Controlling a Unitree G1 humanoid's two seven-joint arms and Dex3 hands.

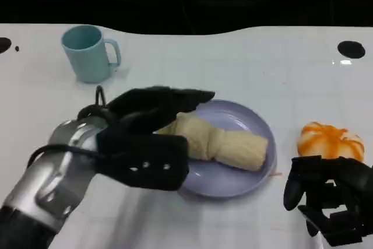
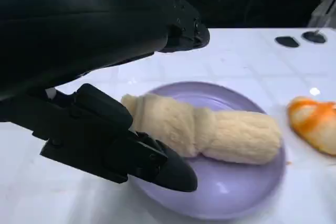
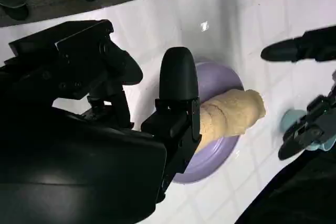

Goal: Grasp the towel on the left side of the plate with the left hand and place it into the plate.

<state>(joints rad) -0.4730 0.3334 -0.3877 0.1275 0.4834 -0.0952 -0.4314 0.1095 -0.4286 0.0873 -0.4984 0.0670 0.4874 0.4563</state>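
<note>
You saw a rolled towel (image 1: 218, 141) of soft, nubby cream cloth lying on a smooth lavender plate (image 1: 245, 176) with a faint plastic sheen. The white table (image 1: 245, 62) was glossy and caught lamp glare at its far right. The left hand (image 1: 148, 138) wore matt black plastic over a brushed silver metal forearm (image 1: 49, 185). The far-left mug (image 1: 88, 52) looked matt pale blue.

A glossy white worktop (image 1: 245, 62) with a faint grid carries a round lilac plate (image 1: 245, 173) near the middle, a light-blue handled mug (image 1: 88, 52) far left, and an orange-and-white striped bun-shaped object (image 1: 330, 141) right of the plate.
</note>
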